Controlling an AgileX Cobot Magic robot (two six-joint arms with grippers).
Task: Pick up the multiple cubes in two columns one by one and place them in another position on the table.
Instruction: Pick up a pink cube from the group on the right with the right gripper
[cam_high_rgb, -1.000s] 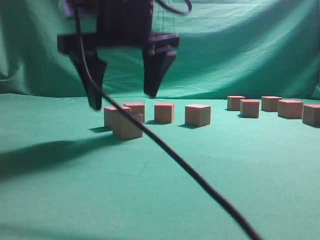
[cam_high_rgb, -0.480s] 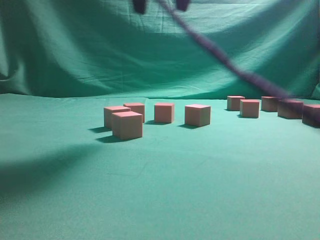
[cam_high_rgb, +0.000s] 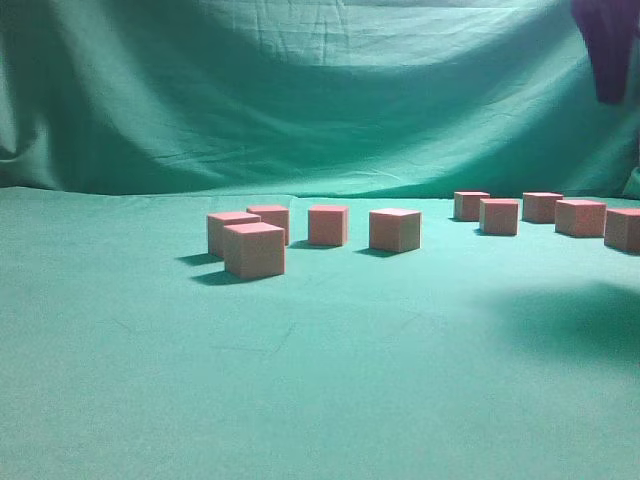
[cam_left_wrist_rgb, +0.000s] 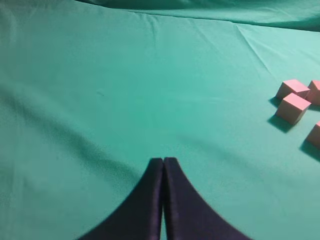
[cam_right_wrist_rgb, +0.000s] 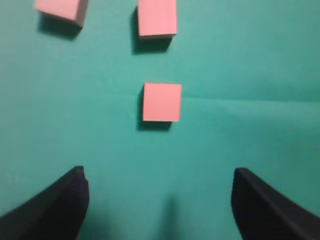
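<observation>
Several pinkish-red cubes stand on the teal table (cam_high_rgb: 320, 380) in two groups. The left group has one front cube (cam_high_rgb: 254, 250) with others behind it (cam_high_rgb: 328, 225). The right group (cam_high_rgb: 499, 216) runs to the right edge. My right gripper (cam_right_wrist_rgb: 159, 175) is open and empty, high above the cloth, with one cube (cam_right_wrist_rgb: 162, 102) straight ahead of it and two more beyond (cam_right_wrist_rgb: 157, 18). Only a dark part of it (cam_high_rgb: 605, 50) shows at the top right of the exterior view. My left gripper (cam_left_wrist_rgb: 163, 161) is shut and empty over bare cloth, with cubes (cam_left_wrist_rgb: 293, 108) far to its right.
The same teal cloth hangs as a backdrop (cam_high_rgb: 320, 100) behind the table. A broad shadow (cam_high_rgb: 570, 315) lies on the cloth in front of the right group. The left gripper does not show in the exterior view.
The open right gripper, which hung over the left group of cubes, has risen and swung to the upper right. Its cable has left the view. The cubes have not moved.
</observation>
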